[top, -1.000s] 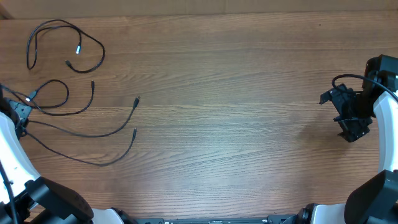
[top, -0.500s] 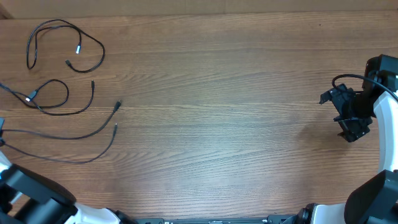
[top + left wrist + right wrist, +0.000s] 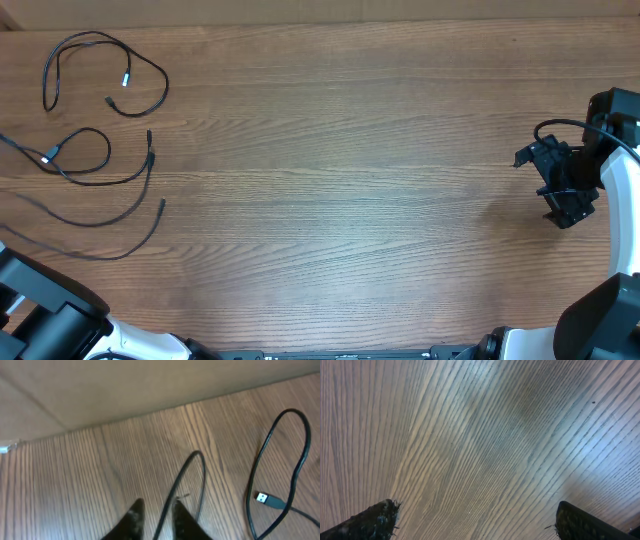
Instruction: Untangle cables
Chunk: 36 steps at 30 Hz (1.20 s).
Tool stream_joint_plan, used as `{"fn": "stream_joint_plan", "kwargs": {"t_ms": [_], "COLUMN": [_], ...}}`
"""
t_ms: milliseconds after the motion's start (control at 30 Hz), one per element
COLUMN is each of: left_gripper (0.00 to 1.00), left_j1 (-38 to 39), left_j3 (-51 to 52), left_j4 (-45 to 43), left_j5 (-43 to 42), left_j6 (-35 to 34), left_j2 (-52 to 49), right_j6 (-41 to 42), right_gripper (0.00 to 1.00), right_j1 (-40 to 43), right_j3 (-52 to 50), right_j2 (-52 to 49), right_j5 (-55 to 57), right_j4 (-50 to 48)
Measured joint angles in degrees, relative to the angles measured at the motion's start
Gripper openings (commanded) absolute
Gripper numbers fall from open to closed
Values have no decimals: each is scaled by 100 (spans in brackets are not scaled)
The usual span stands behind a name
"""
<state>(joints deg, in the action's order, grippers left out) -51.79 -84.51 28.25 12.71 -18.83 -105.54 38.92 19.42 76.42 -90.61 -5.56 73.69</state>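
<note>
Left claw [image 3: 154,517] straddling cable [image 3: 178,485], seen only from left wrist

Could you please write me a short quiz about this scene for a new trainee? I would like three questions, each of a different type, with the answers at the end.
1. Multiple choice: in the overhead view, where on the table do the cables lie?
A) at the left side
B) in the middle
C) at the right side

2. True or false: the right gripper is open, with only bare wood in front of it.

3. Short answer: in the left wrist view, what runs between the fingers of the left gripper?

Key
1. A
2. True
3. A thin black cable
</note>
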Motion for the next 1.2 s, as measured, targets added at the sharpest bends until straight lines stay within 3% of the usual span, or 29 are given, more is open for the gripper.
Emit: {"fn": "stream_joint_plan", "kwargs": {"t_ms": [300,433,567,667,767,833,1200], "left_gripper": [60,58,50,57,59,67,67], "left_j1": [0,0,59,179,275,306,289], "left_j3": [0,0,0,0,0,0,0], "left_j4": [-118,-114,-133,-35,146,186,168], "left_j5": [-61,-664,-1211,-1353,-1196,-1010,-778], "left_j6": [68,181,490,726,848,881,1318], "left_j2": [0,0,0,0,0,0,-817], "right_j6": [0,0,0,-2,0,0,2], "right_gripper": [100,100,100,100,100,100,100], "right_j1": [0,0,0,0,0,0,0], "right_j3": [0,0,0,0,0,0,0], "right_j2": [0,0,0,0,0,0,0], "right_j5": [0,0,2,0,0,0,0], "right_j4": [2,0,2,0,2,0,-4]}}
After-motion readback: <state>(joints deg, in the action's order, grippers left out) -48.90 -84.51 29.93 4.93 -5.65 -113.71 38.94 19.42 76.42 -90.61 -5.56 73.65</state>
